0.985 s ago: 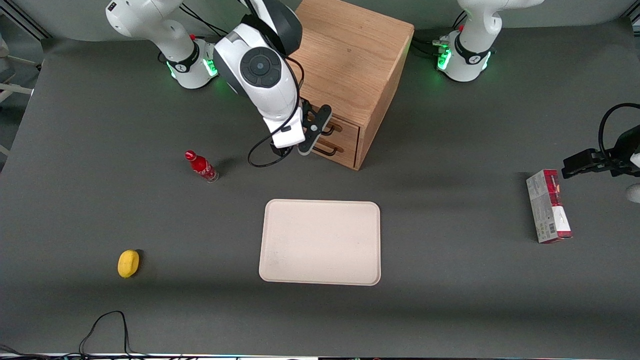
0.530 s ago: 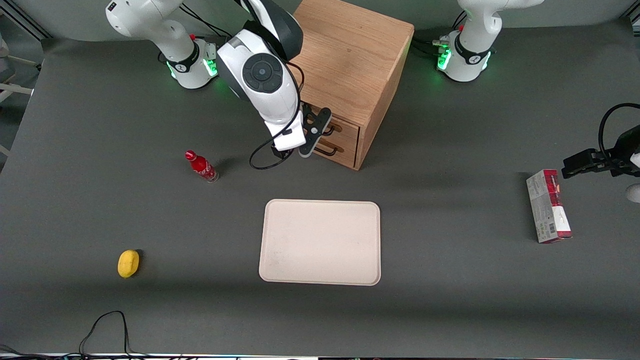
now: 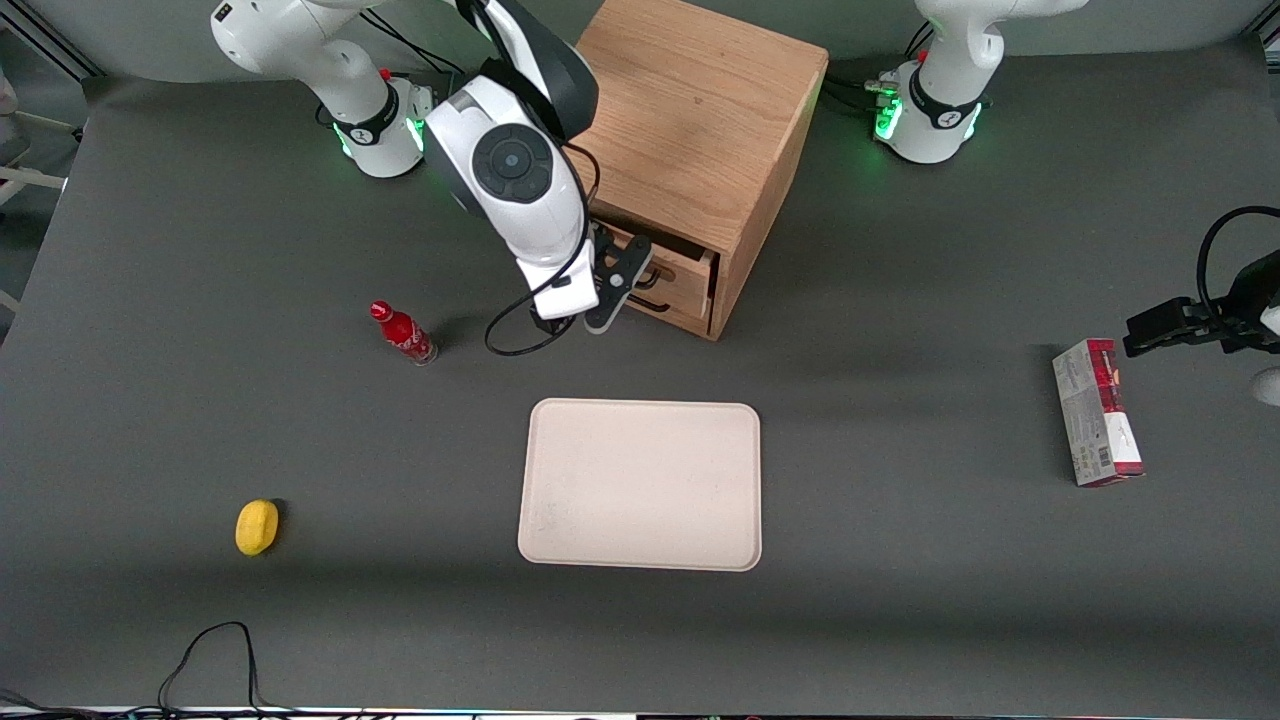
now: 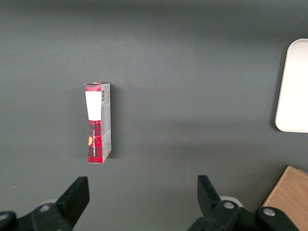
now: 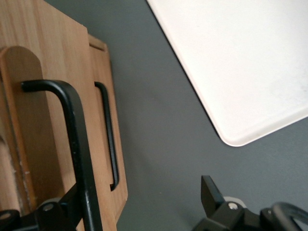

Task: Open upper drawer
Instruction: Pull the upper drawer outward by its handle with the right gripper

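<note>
The oak cabinet stands near the arm bases. Its upper drawer stands pulled out a little from the cabinet's face, with a dark gap above it. My right gripper is in front of this drawer, at its black bar handle. The jaws are wide open. One finger lies against the bar and the other finger is far from it over the table. The upper drawer front and the lower drawer with its own handle show in the right wrist view.
A beige tray lies nearer the front camera than the cabinet; it also shows in the right wrist view. A red bottle and a yellow fruit are toward the working arm's end. A red box lies toward the parked arm's end.
The upper drawer has slid out a little from the cabinet. My gripper has moved with its handle, toward the front camera.
</note>
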You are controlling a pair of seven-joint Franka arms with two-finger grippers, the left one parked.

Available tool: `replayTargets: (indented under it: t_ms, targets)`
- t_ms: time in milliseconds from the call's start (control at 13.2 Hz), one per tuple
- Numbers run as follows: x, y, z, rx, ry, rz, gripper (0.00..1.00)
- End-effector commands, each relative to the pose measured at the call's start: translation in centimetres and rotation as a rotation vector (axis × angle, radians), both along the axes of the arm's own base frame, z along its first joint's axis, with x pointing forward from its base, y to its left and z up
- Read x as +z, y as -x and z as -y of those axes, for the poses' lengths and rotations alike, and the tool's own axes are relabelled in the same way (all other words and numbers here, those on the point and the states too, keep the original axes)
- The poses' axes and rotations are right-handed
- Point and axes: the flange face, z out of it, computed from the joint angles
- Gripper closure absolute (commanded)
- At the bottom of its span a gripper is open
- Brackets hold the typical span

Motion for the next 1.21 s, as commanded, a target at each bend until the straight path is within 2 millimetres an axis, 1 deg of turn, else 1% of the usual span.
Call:
replayTargets:
  t_ms: [0, 227, 455, 682, 758, 909, 1136]
  targets:
    - [0.0, -2.2, 0.5, 0.006, 0.004, 0.023, 0.0]
    - [0.0, -4.9, 1.9, -0.018, -0.005, 0.039, 0.0]
    - [0.1, -8.3, 3.9, -0.043, -0.018, 0.058, 0.0]
    - [0.2, -9.8, 4.3, -0.048, -0.024, 0.075, 0.0]
    - [0.1, -10.5, 4.9, -0.058, -0.023, 0.078, 0.0]
    - [-0.4, -12.3, 7.0, -0.052, -0.029, 0.076, 0.0]
    - [-0.6, -13.7, 8.8, -0.07, -0.032, 0.081, 0.0]
